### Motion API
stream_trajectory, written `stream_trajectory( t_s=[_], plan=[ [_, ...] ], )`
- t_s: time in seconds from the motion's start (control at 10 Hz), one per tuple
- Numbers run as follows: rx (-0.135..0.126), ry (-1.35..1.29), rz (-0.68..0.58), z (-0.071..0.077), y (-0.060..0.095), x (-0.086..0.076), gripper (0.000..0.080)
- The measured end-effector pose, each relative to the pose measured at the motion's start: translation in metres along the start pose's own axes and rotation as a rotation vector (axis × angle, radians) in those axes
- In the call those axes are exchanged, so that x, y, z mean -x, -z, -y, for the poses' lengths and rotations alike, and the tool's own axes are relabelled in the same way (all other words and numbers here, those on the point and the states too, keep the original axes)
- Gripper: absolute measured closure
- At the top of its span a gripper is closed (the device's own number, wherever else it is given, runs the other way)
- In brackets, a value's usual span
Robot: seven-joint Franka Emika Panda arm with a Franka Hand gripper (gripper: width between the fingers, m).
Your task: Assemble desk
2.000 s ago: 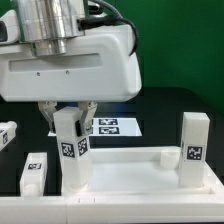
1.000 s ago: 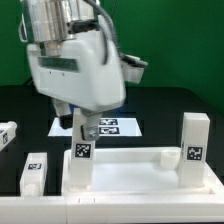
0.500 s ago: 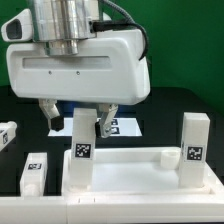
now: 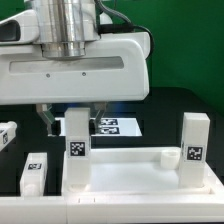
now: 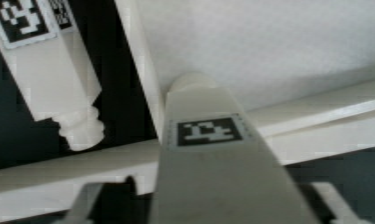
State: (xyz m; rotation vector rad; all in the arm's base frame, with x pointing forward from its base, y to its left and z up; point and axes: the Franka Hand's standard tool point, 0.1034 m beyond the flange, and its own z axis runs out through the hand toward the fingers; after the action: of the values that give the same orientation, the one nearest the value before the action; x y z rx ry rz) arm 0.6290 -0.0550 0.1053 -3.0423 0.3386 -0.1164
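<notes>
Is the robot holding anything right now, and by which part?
Cannot tell: the gripper straddles the top end of the upright leg, but contact is unclear.

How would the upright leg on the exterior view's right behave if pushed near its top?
The leg looks like blocky white plastic, so probably stiff. It stands tall and narrow at the tabletop corner; unless firmly seated, which is unclear, it may tip.

I can't tell from my end if the gripper (image 4: 73, 126) fingers (image 5: 106, 203) actually touch the standing leg (image 4: 76, 150), they're just blur up close. The nine o'clock leg (image 4: 5, 136) is clipped by the edge, and so is the standing one at six.
</notes>
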Motion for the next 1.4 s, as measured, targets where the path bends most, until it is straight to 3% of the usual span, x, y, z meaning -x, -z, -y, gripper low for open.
stream_trajectory(
  t_s=[0.1, 0.4, 0.8, 1.0, 1.1, 1.3, 1.4],
  plan=[
    [-0.001, -0.095, 0.000, 0.001, 0.000, 0.000, 0.0515],
    [0.009, -0.402, -0.008, 0.003, -0.002, -0.001, 0.0515],
    [0.007, -1.085, -0.003, 0.011, -0.004, 0.001, 0.0515],
    [0.002, -1.169, -0.002, 0.011, -0.003, 0.000, 0.0515],
    [-0.003, -1.245, 0.000, 0.011, -0.003, 0.000, 0.0515],
    [-0.068, -1.418, 0.014, 0.005, -0.003, 0.000, 0.0514],
    [-0.064, -1.373, 0.013, 0.007, -0.004, 0.001, 0.0514]
  ],
)
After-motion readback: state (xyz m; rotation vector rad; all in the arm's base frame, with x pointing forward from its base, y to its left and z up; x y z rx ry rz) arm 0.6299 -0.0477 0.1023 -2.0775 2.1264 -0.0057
